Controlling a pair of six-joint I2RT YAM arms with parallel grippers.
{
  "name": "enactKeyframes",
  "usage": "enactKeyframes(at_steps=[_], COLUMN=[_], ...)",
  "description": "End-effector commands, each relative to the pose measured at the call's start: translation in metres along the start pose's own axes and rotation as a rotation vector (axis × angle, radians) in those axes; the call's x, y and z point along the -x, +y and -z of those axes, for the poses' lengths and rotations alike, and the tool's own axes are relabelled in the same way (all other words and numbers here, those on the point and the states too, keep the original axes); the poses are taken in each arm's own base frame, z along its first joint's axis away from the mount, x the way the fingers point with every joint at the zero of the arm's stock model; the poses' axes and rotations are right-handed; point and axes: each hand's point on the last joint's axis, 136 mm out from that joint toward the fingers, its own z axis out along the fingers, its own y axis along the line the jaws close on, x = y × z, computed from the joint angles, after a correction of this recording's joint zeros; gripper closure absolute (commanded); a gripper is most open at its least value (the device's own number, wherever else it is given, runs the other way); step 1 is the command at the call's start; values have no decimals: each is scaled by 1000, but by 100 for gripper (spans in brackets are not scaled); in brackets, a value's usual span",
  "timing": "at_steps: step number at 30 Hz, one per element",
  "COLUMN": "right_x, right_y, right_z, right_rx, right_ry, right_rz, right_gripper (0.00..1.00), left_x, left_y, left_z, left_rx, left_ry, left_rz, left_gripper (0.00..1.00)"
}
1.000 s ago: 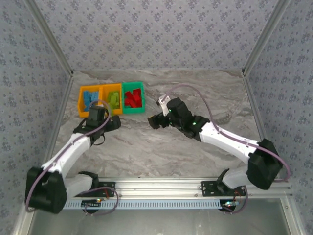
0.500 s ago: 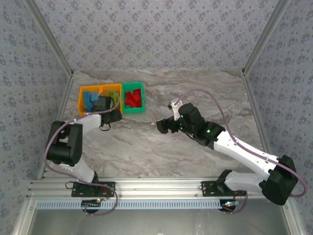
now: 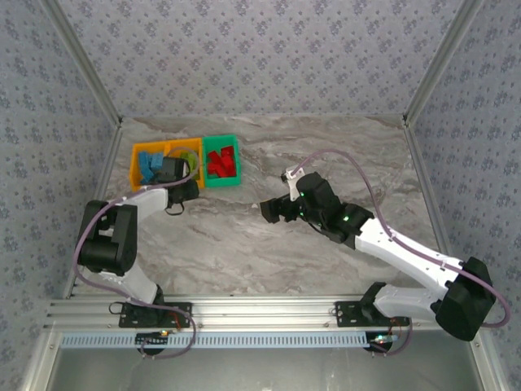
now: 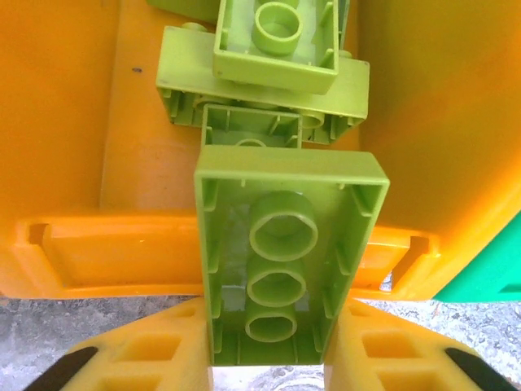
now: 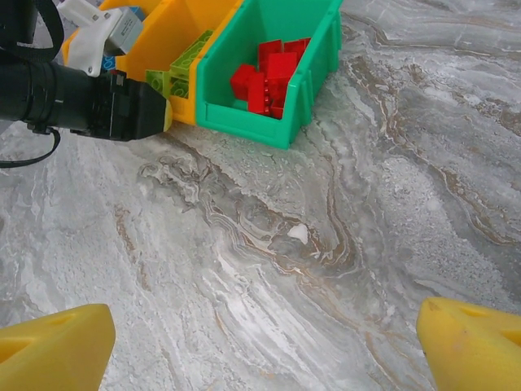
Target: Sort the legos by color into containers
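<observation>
Left wrist view shows the left fingers, wide a second ago, now closed on a lime brick at the near rim of the middle orange bin, so sorting looks nearly finished, while the right fingers hang wide over the worktop.

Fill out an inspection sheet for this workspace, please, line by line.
Surface: grey marbled table, no loose bricks seen.
Job's things: blue bricks in the left orange bin; lime bricks in the middle orange bin; red bricks in the green bin.
Clutter: nothing seen.
Hands: left hand closed on one lime brick over the middle bin's near rim; right hand open above the table.
Cables: left purple cable loops beside its arm; right purple cable arches over its arm.
Surroundings: patterned wall panels; aluminium rail at the near edge.
</observation>
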Motion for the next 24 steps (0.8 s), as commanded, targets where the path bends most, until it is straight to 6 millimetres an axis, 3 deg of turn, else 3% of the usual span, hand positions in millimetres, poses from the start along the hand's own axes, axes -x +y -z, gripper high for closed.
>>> enactKeyframes(at_steps=[1,8,12,19,24], right_x=[0,1,0,-1,-2], right_y=[-2,-1,1,0,-6], right_z=[0,-3,-5,-2,8], right_rx=[-11,-4,4,1,-27], right_ry=[4,-2,1,9,2], right_rz=[-25,-30,-34,-37,-42], right_gripper=[2,1,1,1,0], left_x=[18,34,48,93,110], left_y=[-4,-11,-12,-12,-11], left_z=[9,44,54,31,13], left_rx=[-14,-37,-32,-1,3], left_ry=[-39,-63,-100,-122,-115], left_rz=[-2,-8,-24,-35,-30], left_gripper=[72,73,73,71,53])
